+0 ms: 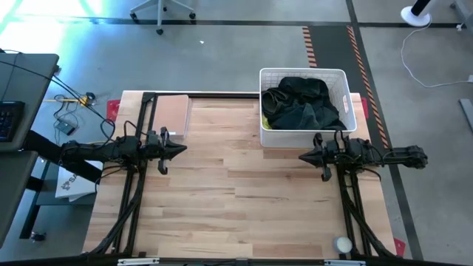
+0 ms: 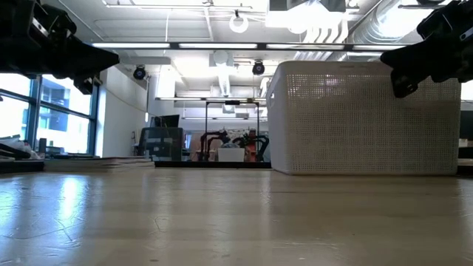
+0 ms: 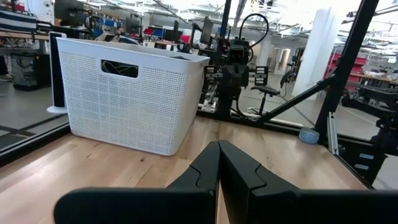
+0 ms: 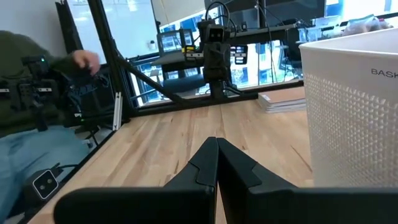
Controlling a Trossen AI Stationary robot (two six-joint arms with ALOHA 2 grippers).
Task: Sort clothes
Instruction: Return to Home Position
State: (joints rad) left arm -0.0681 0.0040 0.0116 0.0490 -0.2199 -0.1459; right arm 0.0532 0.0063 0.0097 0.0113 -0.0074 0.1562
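The clothes (image 1: 301, 103) lie piled in a white basket (image 1: 341, 77) at the table's far right: mostly black and dark green fabric, with a strip of neon yellow (image 1: 264, 118) at the basket's left wall. My left gripper (image 1: 182, 149) hovers shut and empty over the table's left side. My right gripper (image 1: 301, 157) hovers shut and empty just in front of the basket. Both show shut in their wrist views (image 3: 218, 149) (image 4: 217, 146). The two grippers point toward each other. Maroon and pale pink garments do not show.
A flat brown board (image 1: 171, 113) lies at the table's far left. A small round thing with a flat white-grey top (image 1: 343, 244) rests at the near right edge. A person (image 4: 37, 93) sits beyond the table's near side. Bare wood (image 1: 236, 192) lies between the arms.
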